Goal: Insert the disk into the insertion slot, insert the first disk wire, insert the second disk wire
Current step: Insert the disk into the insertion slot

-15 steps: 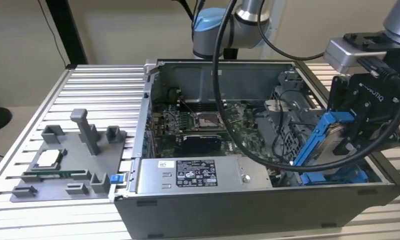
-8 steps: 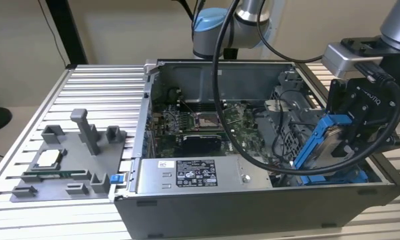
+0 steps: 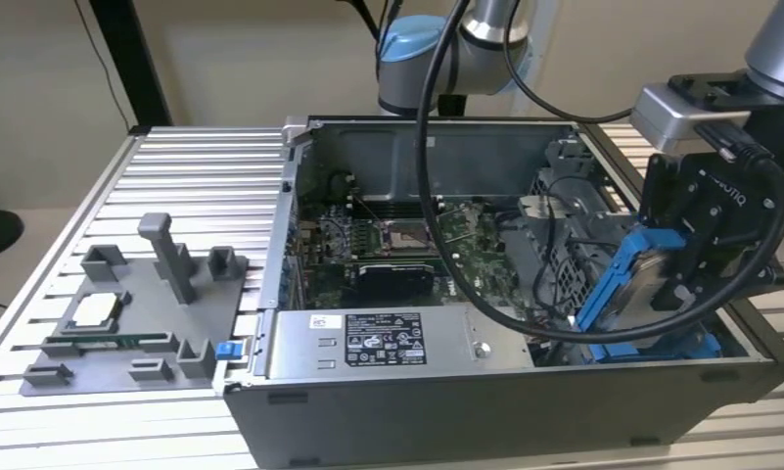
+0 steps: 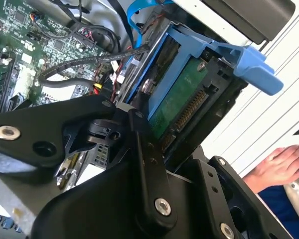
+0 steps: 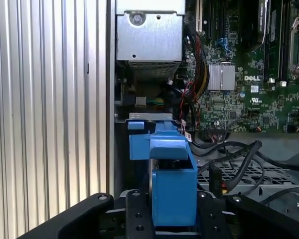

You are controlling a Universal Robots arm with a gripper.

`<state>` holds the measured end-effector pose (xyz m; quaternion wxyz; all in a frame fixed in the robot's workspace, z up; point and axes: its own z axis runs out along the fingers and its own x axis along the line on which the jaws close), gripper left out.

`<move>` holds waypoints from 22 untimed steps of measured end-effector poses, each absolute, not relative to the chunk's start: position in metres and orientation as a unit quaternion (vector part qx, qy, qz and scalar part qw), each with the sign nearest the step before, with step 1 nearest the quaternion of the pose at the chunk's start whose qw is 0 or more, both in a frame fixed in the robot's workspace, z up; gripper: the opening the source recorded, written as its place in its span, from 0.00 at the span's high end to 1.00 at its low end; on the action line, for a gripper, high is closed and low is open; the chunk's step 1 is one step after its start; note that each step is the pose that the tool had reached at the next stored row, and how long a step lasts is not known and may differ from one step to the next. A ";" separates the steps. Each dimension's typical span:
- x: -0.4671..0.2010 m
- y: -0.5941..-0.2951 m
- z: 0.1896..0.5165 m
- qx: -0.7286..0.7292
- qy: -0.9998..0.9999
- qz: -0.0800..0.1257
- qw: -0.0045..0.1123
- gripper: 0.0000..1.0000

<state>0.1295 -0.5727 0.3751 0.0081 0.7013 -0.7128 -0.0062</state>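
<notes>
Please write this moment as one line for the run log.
gripper: shut on the disk | pose: tilted over the insertion slot | state: not yet seated

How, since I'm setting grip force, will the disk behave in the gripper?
Probably stiff: the disk is a metal slab in a blue plastic frame. Likely heavy for its size. Its bare circuit board looks fragile, so squeeze gently.

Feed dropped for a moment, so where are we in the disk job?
Nothing is finished. In hand: the hand is shut on the disk, which hangs tilted at the slot, not seated. Left: seating it and both wires; the disk's connector is bare in the second wrist view.
</notes>
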 end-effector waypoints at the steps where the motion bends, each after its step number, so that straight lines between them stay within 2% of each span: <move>1: 0.130 -0.573 0.375 0.701 -0.713 -0.006 0.008 0.00; 16: 0.130 -0.573 0.396 0.701 -0.713 -0.007 0.009 0.00; 22: 0.126 -0.561 0.396 0.701 -0.713 -0.007 0.009 0.00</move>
